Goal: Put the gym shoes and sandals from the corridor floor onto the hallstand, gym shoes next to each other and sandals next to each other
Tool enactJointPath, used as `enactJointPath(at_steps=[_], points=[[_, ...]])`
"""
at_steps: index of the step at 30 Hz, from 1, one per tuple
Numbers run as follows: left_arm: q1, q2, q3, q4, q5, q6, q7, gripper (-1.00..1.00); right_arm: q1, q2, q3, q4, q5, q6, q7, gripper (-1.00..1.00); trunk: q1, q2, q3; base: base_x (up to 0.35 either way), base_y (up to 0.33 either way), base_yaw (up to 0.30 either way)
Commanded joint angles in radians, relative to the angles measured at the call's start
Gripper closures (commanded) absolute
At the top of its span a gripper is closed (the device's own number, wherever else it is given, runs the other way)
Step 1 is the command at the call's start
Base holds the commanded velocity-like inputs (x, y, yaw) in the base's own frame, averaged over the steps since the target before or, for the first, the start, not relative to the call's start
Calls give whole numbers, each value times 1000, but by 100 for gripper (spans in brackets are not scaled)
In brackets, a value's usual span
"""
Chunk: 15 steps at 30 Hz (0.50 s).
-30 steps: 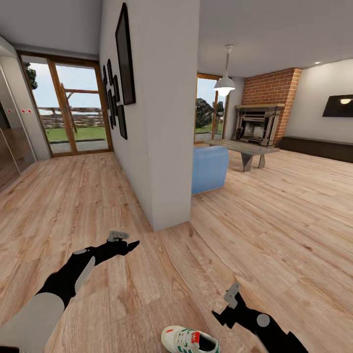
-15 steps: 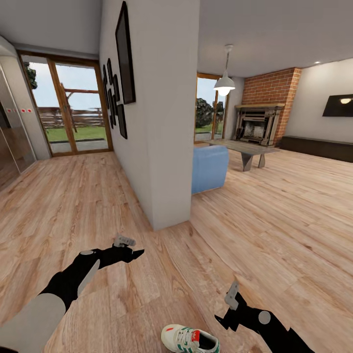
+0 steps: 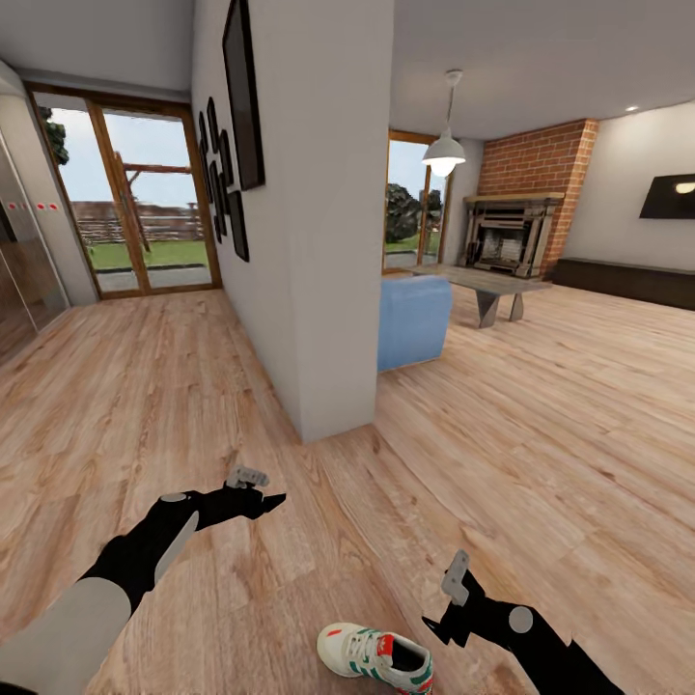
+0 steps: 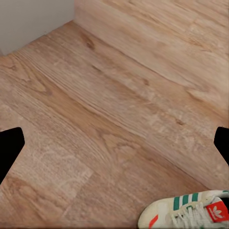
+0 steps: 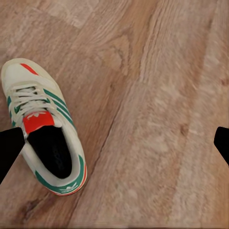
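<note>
One gym shoe (image 3: 375,658) lies upright on the plank floor (image 3: 541,434) close in front of the robot, between the two arms and nearer the right gripper (image 3: 454,579). Both grippers hang above the boards with fingers spread and nothing held, the left gripper (image 3: 259,489) well apart from the shoe.

This is a home. A plank floor (image 3: 541,425) runs from a corridor with glass doors (image 3: 145,208) and framed pictures (image 3: 232,125) into a lounge. There stand a brick fireplace (image 3: 512,227), a blue armchair (image 3: 413,320) and a wall TV (image 3: 671,196).
</note>
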Motion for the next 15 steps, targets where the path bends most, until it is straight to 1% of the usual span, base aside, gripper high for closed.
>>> enactJointPath(at_steps=[1, 15], points=[[-1, 2, -4, -1, 11, 9, 1, -100, -1, -1, 1, -1, 10, -6, 3, -100, 0, -1, -6, 0, 0, 0], [-1, 7, -2, -1, 11, 11, 1, -100, -1, -1, 1, -2, 9, -5, 9, -100, 6, -4, -82, 0, 0, 0]])
